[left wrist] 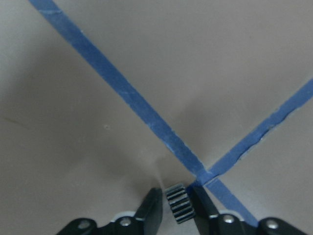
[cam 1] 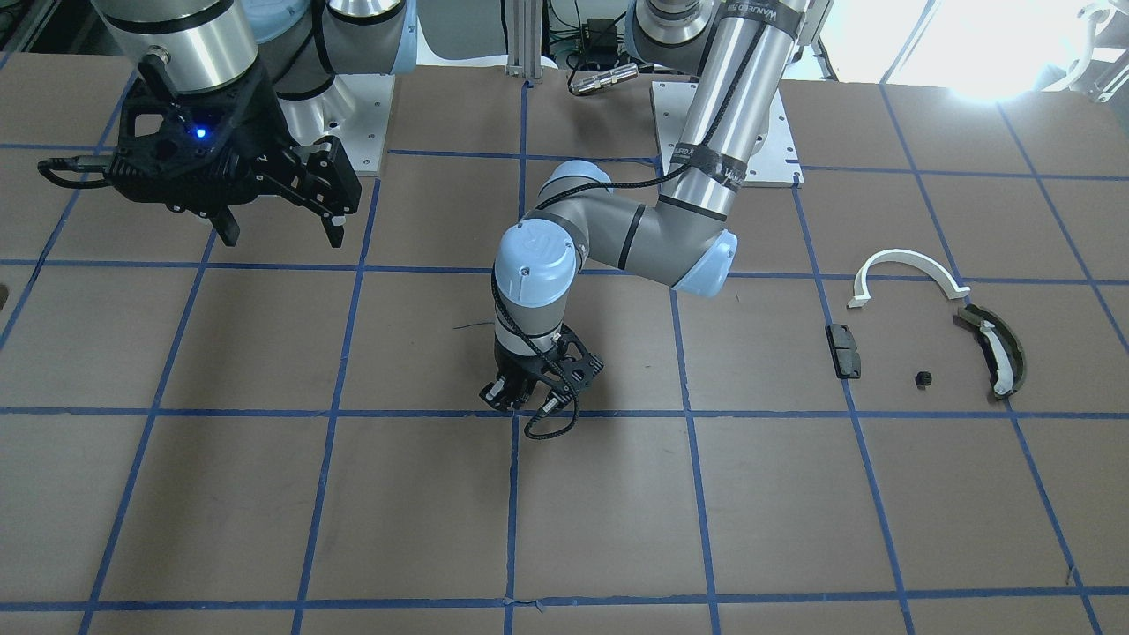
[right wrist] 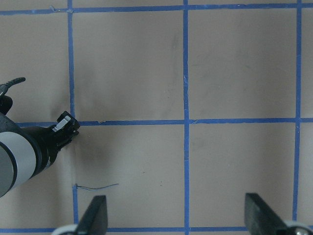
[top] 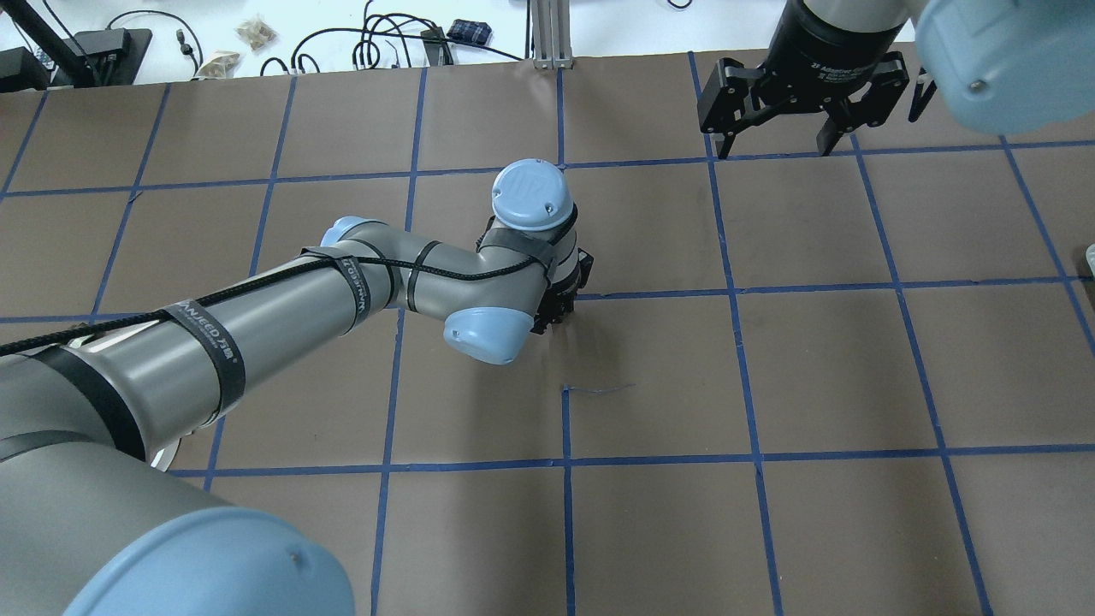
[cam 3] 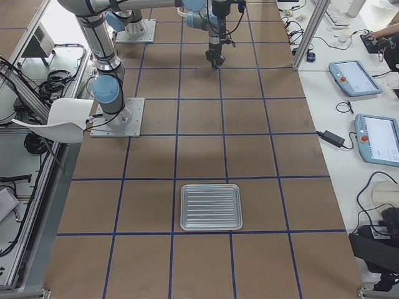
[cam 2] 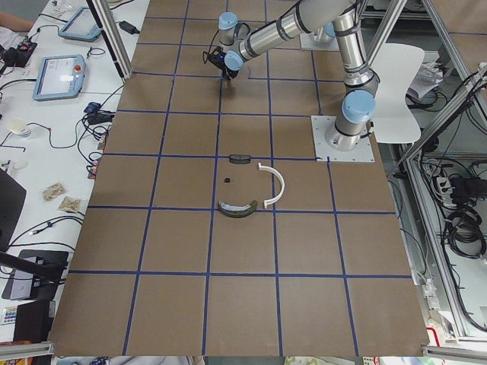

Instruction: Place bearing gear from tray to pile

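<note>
The left gripper (left wrist: 176, 197) pinches the bearing gear (left wrist: 179, 204) by its flat sides over a tape crossing (left wrist: 203, 176), so this thin hold may let it slip and roll short of the pile (cam 1: 992, 348), at three o'clock in the front-facing view.

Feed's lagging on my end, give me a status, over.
Left hand shut on gear, low at centre. Right hand open, raised aside. Pile to robot's left; nothing seen in between.

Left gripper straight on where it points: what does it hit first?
The small dark toothed gear in the left gripper would likely touch the brown table first, beside the blue tape crossing.
</note>
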`<state>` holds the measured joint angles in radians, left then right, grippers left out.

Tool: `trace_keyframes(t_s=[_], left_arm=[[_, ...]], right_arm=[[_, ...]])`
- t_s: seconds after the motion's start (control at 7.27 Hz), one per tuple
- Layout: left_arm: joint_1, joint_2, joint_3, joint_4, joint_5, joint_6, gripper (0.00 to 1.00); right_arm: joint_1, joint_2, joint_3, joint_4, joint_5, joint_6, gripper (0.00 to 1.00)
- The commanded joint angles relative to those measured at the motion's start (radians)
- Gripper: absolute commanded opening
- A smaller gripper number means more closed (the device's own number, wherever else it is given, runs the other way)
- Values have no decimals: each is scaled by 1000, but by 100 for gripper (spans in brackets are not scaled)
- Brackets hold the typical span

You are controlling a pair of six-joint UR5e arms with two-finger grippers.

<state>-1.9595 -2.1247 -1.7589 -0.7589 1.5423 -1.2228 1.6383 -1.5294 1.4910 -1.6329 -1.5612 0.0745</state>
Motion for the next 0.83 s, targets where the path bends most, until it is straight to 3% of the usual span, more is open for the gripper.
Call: trace_keyframes(t_s=[0.0,0.41,0.69], left_arm=[[23,27,1,-6,-2,55,14],[121,144,-2,-208,18,454,4],[271,239,-16,-322,137,910,4]], right_arm=[[0,0,0,1,0,2,100],[0,0,0,1,0,2,100],[0,0,0,1,-2,2,100]])
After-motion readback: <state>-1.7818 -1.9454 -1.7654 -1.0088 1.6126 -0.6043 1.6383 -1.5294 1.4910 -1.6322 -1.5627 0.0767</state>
